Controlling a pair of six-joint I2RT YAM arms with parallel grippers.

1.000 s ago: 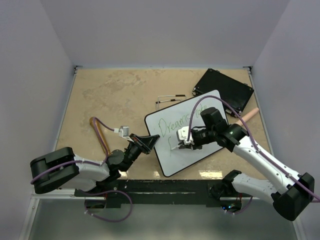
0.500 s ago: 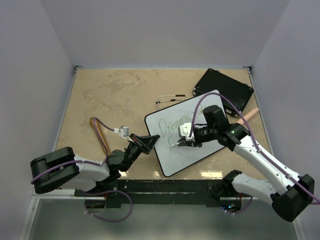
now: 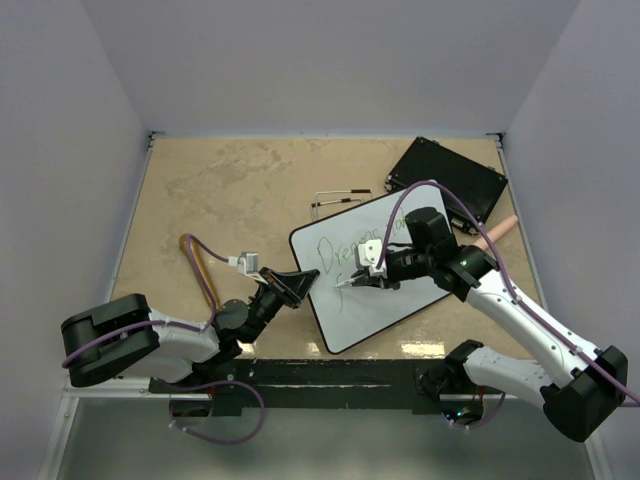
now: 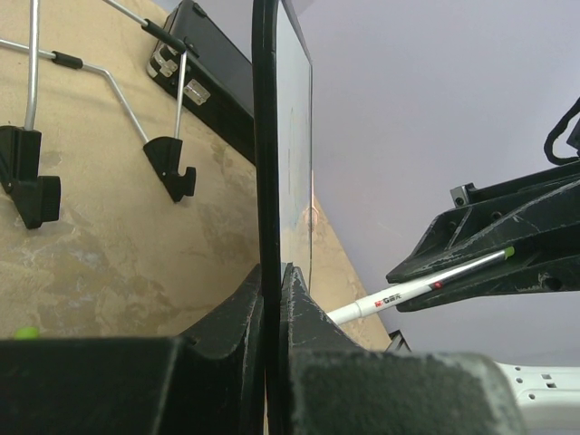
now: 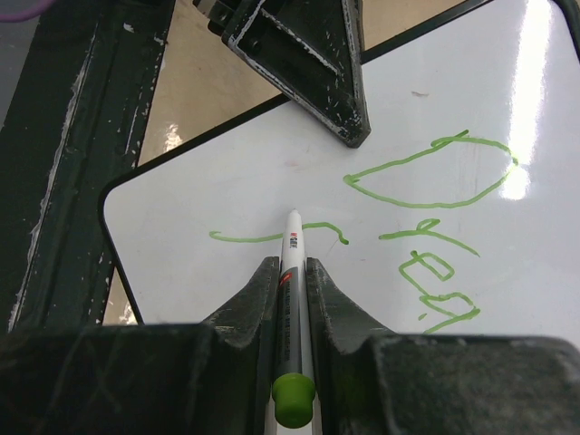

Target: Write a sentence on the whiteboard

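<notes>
Green ink has gained a fresh stroke since a second ago: a short wavy line under the first row of writing, which begins "Drea", on the whiteboard (image 3: 375,310). The right fingers (image 5: 258,294) have shifted toward the back along it, closed tight on a white marker (image 5: 293,308) whose tip meets that new line. The whiteboard is glossy white with rounded corners and a thin black frame. It sits askew, right of the middle of the desk (image 3: 220,190), its far corner near a black case (image 3: 450,180). The left fingers (image 4: 237,317) pinch its left edge — as before.
</notes>
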